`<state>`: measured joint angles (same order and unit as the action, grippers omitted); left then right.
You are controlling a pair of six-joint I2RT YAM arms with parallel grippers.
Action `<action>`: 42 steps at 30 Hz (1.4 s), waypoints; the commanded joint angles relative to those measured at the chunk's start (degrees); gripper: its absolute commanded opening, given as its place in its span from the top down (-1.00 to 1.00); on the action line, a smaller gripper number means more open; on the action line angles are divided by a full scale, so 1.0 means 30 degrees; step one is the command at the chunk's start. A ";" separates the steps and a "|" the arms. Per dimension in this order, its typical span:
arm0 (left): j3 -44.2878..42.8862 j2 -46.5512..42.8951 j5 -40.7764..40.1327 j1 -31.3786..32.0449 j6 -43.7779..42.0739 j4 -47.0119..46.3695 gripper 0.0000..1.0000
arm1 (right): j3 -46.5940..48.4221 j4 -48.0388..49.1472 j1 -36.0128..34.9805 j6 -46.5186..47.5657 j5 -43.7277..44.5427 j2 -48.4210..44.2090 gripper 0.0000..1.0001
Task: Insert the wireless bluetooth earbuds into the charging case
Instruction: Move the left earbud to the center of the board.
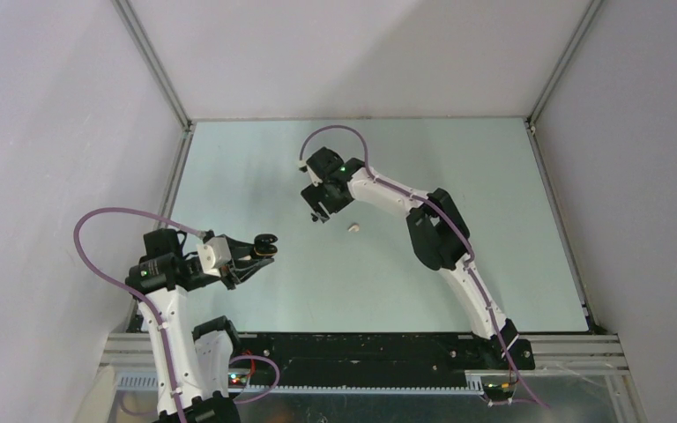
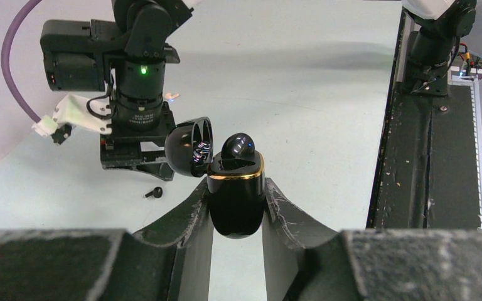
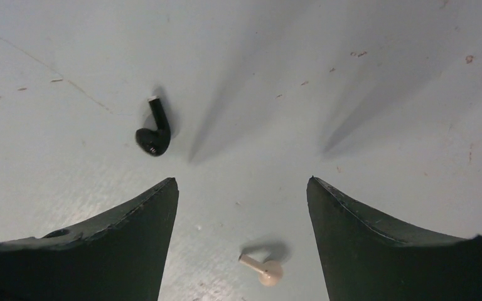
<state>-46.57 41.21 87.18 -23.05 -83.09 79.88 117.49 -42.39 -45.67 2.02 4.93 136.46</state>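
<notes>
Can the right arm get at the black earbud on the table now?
Probably yes. The right gripper hangs open over the table, and the black earbud lies bare a little aside of its fingers, with nothing between them.

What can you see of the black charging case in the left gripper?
Glossy black, pebble-shaped charging case, plastic by its look, with a gold band around its mouth. It stands upright in the left gripper, which is shut on its lower body. The hinged lid is flipped open to the left in the wrist view. One black earbud sits in the top; a second slot cannot be made out.
</notes>
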 commanded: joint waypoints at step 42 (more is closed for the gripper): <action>-0.0682 -0.0303 0.0386 -0.0167 -0.0449 -0.0200 1.00 | 0.2017 0.0125 -0.0747 -0.1536 0.3132 0.1127 -0.65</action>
<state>-46.57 40.82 87.20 -23.07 -83.09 79.85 124.38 -42.70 -48.03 -4.80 10.31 141.45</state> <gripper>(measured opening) 0.329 0.828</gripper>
